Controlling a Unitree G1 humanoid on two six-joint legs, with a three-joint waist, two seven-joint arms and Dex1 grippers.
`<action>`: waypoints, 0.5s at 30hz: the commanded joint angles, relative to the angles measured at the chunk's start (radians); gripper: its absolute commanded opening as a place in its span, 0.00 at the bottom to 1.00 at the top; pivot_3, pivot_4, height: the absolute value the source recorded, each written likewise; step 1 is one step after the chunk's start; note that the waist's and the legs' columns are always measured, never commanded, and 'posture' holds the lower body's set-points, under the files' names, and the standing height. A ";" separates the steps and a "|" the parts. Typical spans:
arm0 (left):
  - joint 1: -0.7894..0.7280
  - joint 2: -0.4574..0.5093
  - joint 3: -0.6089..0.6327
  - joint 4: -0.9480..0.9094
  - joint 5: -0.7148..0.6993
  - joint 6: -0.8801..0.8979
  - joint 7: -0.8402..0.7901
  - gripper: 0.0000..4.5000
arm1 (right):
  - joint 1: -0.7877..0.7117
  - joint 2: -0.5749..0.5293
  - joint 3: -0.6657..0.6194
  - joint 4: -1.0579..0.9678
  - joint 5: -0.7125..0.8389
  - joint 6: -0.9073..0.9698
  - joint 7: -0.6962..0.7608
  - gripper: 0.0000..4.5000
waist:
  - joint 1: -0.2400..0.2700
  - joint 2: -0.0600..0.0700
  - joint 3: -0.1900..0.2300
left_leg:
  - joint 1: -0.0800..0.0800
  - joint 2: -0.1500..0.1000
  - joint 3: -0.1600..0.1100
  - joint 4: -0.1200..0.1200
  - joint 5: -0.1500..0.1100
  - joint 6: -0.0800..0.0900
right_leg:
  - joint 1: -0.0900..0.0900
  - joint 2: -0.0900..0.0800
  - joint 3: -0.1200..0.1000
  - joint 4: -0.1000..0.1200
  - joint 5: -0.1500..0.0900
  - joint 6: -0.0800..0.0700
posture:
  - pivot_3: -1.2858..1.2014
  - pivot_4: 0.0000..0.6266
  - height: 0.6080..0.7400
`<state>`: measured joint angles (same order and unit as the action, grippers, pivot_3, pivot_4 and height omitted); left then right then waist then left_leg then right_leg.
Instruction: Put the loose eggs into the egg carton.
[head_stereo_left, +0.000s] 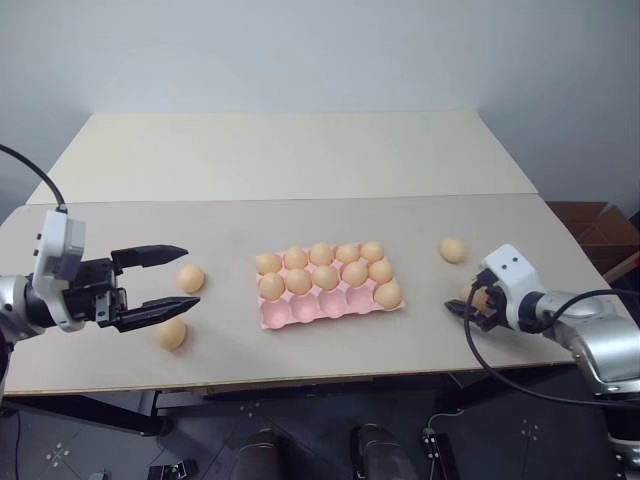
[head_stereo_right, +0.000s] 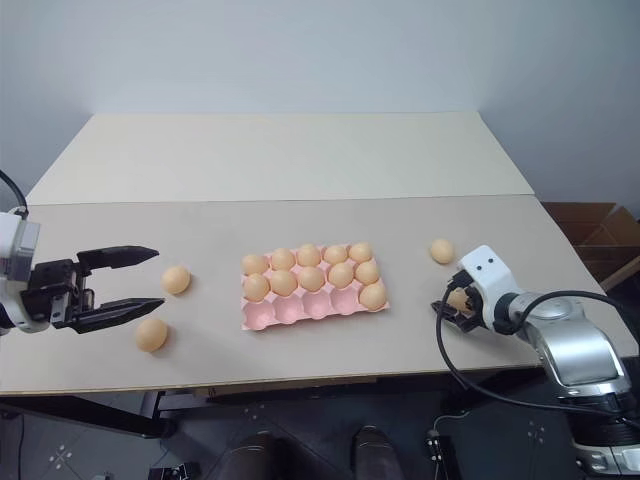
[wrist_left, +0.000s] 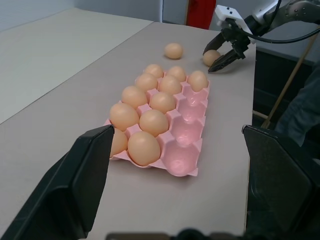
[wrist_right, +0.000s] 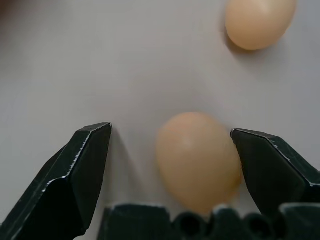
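At lower right, the right end effector (wrist_right: 170, 165) stood open around a loose egg (wrist_right: 197, 160) on the counter (head_stereo_left: 300, 160), one finger touching it; the left end effector (head_stereo_left: 165, 283) gaped wide, empty.

The pink carton (head_stereo_left: 330, 300) lies mid-tabletop (head_stereo_left: 300, 215), its two far rows full of eggs, and one more egg in the right-hand cup of the near row; the other four near cups are bare. The left tool (head_stereo_left: 178, 280) hangs with its fingers spread wide, one loose egg (head_stereo_left: 191, 278) seen between them and a second (head_stereo_left: 171, 334) just below. On the right, a third egg (head_stereo_left: 452, 250) lies apart, and the right tool (head_stereo_left: 468, 304) straddles a fourth (head_stereo_left: 477, 297).
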<state>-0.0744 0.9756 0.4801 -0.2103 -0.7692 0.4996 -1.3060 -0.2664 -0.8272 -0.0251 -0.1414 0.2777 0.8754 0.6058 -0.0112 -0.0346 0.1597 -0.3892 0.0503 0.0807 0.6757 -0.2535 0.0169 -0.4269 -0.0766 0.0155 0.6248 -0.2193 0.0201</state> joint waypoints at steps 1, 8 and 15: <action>-0.001 0.007 0.015 -0.029 -0.004 -0.013 0.000 1.00 | -0.026 0.003 -0.012 0.043 -0.022 0.004 -0.014 0.71 | -0.001 0.000 0.000 | 0.000 0.000 0.000 0.000 0.000 0.000 | 0.000 0.000 0.000 0.000 0.000 0.000 | 0.52 0.24 1.00; 0.017 0.016 0.038 -0.042 -0.010 -0.007 -0.003 1.00 | -0.021 -0.014 -0.062 -0.059 -0.004 0.033 -0.013 0.46 | 0.001 0.000 0.000 | 0.000 0.000 0.000 0.000 0.000 0.000 | 0.001 0.000 0.000 0.000 0.000 0.000 | 0.52 0.24 1.00; -0.026 0.020 0.013 -0.004 -0.021 -0.012 -0.037 1.00 | -0.124 0.033 -0.091 -0.442 0.173 0.226 -0.005 0.46 | -0.007 0.001 0.000 | 0.001 0.002 0.000 0.000 0.000 0.000 | -0.001 0.001 0.000 0.000 0.003 0.009 | 0.52 0.24 1.00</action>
<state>-0.0798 0.9802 0.4872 -0.2166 -0.7717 0.5008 -1.3266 -0.3616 -0.8148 -0.1033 -0.4834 0.3953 1.0591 0.6045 -0.0185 -0.0338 0.1601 -0.3884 0.0521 0.0806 0.6754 -0.2535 0.0169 -0.4279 -0.0753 0.0153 0.6254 -0.2161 0.0289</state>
